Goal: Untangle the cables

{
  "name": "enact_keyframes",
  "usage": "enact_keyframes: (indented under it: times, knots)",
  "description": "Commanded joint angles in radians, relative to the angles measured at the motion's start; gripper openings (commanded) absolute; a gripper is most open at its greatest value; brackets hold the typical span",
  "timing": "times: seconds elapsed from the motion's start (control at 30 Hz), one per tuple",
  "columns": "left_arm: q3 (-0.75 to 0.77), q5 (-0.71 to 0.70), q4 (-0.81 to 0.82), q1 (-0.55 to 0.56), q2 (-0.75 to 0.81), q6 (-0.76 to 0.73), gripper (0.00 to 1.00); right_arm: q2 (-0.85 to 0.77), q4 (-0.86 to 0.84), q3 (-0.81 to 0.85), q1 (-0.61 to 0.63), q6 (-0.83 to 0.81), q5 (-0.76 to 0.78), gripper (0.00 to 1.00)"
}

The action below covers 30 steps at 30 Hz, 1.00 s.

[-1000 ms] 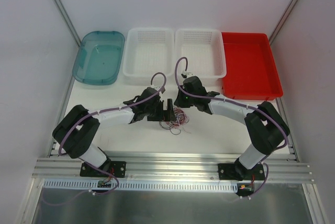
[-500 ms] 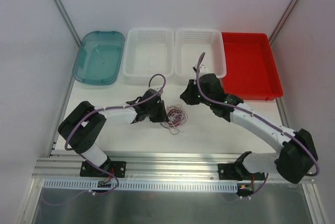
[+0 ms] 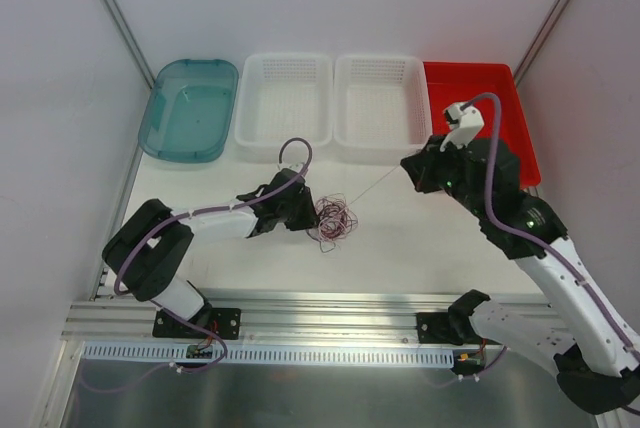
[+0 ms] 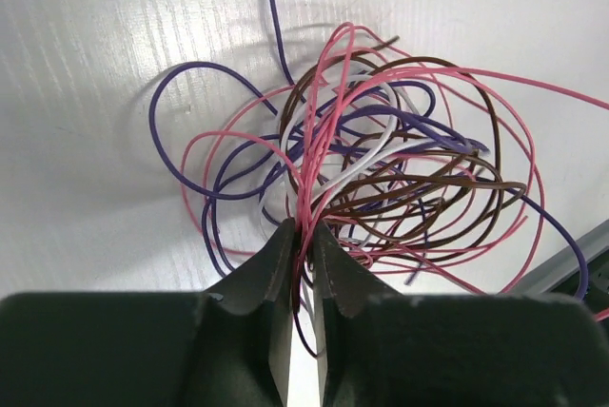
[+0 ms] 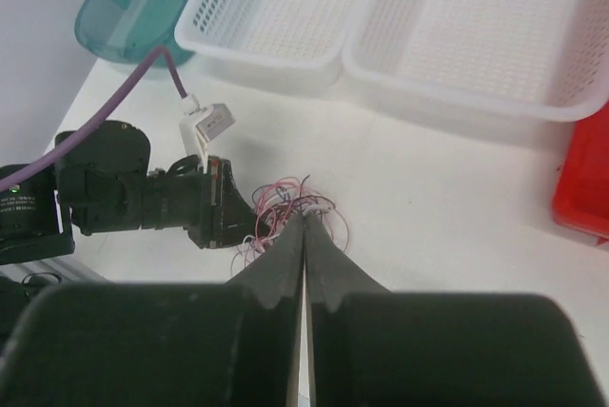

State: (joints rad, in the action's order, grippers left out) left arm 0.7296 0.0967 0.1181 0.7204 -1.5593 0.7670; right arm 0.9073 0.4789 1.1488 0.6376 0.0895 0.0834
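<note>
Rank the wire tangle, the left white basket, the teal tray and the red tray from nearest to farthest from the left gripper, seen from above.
1. Wire tangle, pinched by the left gripper.
2. Left white basket, just behind.
3. Teal tray, back left.
4. Red tray, far back right.

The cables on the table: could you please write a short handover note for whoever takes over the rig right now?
Left hand: shut on pink strands at the near edge of the cable bundle, which lies on the table.
Right hand: shut on a pink strand that runs taut from the bundle to it.
Done: one strand partly drawn out.
Left: pull that strand fully free, then separate the remaining pink, brown, purple and white cables, which sit looped together in one heap.
</note>
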Motion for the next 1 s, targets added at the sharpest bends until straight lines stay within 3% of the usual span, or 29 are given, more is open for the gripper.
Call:
enact_keyframes:
  times: [0.0, 0.4, 0.77, 0.97]
  knots:
    - [-0.006, -0.09, -0.103, -0.006, 0.059, -0.009, 0.11, -0.085, 0.059, 0.14, -0.036, -0.085, 0.093, 0.01]
    - [-0.044, -0.285, -0.296, -0.081, 0.284, -0.051, 0.22, -0.143, 0.194, 0.278, -0.073, -0.166, 0.203, 0.01]
    - [-0.105, -0.316, -0.353, -0.283, 0.291, -0.058, 0.22, -0.114, 0.274, 0.434, -0.075, -0.208, 0.249, 0.01]
    - [-0.078, -0.362, -0.374, -0.326, 0.271, -0.087, 0.22, -0.113, 0.303, 0.492, -0.075, -0.229, 0.294, 0.01]
